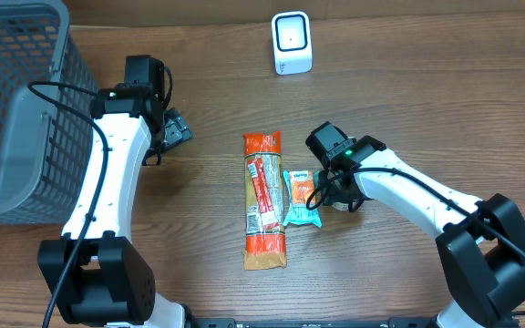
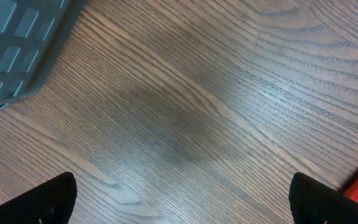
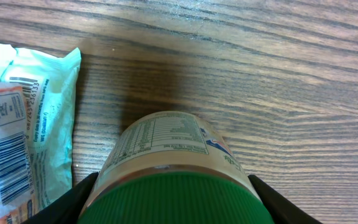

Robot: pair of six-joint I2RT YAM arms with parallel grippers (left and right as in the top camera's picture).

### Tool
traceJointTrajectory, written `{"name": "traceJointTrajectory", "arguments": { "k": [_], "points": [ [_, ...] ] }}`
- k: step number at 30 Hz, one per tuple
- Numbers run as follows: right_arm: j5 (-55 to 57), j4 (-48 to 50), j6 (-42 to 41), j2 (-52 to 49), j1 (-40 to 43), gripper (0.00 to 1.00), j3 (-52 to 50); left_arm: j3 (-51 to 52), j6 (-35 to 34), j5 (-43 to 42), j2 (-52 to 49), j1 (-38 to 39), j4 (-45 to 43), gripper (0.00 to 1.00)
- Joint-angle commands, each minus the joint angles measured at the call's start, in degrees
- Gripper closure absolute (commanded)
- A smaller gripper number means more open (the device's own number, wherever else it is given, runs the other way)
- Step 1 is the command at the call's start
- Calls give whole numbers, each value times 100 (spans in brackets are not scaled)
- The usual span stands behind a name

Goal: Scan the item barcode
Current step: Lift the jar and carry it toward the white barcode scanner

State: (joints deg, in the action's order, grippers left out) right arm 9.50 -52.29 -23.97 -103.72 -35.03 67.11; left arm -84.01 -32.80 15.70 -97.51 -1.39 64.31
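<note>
A jar point(image 3: 166, 146) with a green ribbed lid and a pale printed label lies on the wooden table. My right gripper point(image 3: 174, 202) is shut on it, one black finger against each side just below the lid. From overhead the jar point(image 1: 344, 202) is mostly hidden under that gripper point(image 1: 335, 187). A white barcode scanner point(image 1: 292, 43) stands at the back of the table. My left gripper point(image 1: 173, 132) hangs open over bare wood near the basket, and in the left wrist view the gripper point(image 2: 185, 205) has nothing between its fingers.
A teal snack packet point(image 1: 302, 198) lies just left of the jar, and the right wrist view shows a barcode on the packet point(image 3: 48, 112). A long orange package point(image 1: 264, 200) lies beside it. A grey mesh basket point(image 1: 16, 109) fills the left side.
</note>
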Motion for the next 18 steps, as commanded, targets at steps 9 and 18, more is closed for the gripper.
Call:
{"name": "traceJointTrajectory", "arguments": {
  "k": [9, 18],
  "points": [
    [92, -654, 155, 11, 33, 84, 693, -85, 66, 79, 109, 24, -7, 0],
    [-238, -1316, 424, 293, 203, 86, 1547, -85, 68, 79, 109, 33, -7, 0]
  ]
}}
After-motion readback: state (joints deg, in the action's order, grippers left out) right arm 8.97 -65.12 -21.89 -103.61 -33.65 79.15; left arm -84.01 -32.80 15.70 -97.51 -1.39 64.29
